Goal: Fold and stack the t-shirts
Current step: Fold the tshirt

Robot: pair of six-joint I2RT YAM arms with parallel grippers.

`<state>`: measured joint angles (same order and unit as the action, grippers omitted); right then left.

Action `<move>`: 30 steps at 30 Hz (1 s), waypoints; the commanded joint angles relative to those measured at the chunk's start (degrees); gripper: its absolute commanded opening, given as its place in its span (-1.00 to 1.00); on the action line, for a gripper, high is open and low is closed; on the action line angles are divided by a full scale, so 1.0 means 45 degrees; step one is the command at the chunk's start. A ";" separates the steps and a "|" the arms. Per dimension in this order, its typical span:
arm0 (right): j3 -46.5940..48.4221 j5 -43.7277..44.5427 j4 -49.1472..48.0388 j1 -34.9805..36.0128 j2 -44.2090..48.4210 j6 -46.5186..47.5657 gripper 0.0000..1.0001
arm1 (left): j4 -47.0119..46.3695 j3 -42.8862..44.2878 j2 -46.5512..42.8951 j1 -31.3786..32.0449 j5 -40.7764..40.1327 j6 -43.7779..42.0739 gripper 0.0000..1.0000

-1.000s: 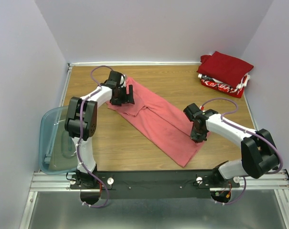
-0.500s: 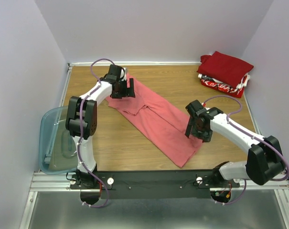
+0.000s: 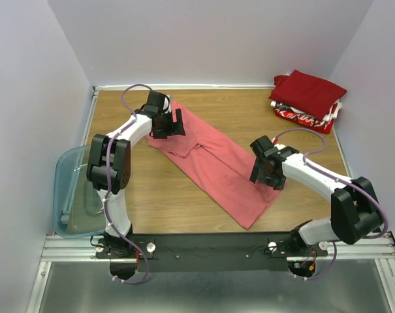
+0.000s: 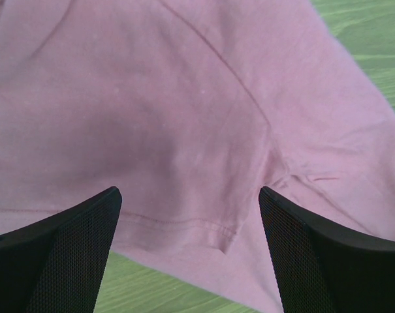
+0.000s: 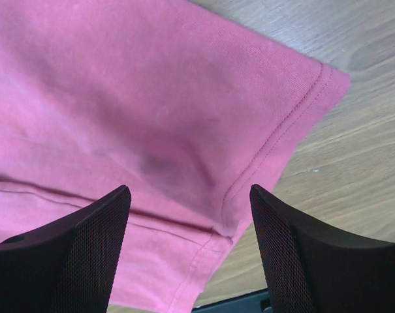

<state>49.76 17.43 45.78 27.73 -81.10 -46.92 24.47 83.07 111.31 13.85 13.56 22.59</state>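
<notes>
My left gripper [image 3: 166,124] is over the pink shirt's [image 3: 213,163] far sleeve end, fingers apart, gripping nothing. My right gripper [image 3: 267,171] is over its right hem corner, also spread. The shirt lies diagonally mid-table [image 3: 275,127]. The dark red shirt [image 3: 311,91] sits folded on the printed shirt [image 3: 300,117] in the far right corner.

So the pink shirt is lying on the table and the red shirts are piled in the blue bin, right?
No. The top view shows the red shirts piled on the table, in its far right corner, not in the blue bin. The pink shirt part is right.
</notes>
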 commanded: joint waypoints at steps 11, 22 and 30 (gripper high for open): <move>-0.2657 -0.0279 -0.0954 -0.0067 0.1127 -0.0824 0.61 | -0.0340 0.0328 0.1826 -0.0050 0.0033 -0.0020 0.87; -0.3107 -0.2387 -0.1403 0.0030 0.1186 -0.0863 0.55 | -0.0106 0.2359 0.3526 -0.0030 0.0072 -0.0410 0.87; -0.3887 -0.3541 -0.1638 0.0323 0.1908 -0.1526 0.54 | -0.0086 0.4039 0.4503 0.0282 0.0170 -0.1230 0.87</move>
<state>36.14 7.35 39.20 28.10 -73.12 -50.54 22.83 99.39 127.74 14.35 13.96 20.29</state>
